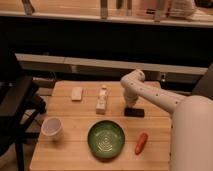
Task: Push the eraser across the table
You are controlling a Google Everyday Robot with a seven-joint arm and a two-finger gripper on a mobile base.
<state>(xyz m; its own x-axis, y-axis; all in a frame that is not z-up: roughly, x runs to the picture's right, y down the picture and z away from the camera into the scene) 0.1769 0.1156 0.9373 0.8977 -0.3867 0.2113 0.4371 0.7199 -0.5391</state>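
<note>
While the white arm bends down over the far right of the table [75,150], its gripper [130,105] stands pinched on the back edge of the eraser [134,112].

The light wooden tabletop carries everything: nearest me sits a green bowl [106,140] with ringed ridges inside, and to its left a white cup [52,128] near the left edge. A white bottle [102,101] stands near the middle, just left of the arm's wrist. The orange carrot [141,143] lies tilted beside the bowl's right rim, in front of the flat black eraser, which rests right of centre. A small white block [76,93] lies toward the far left.
</note>
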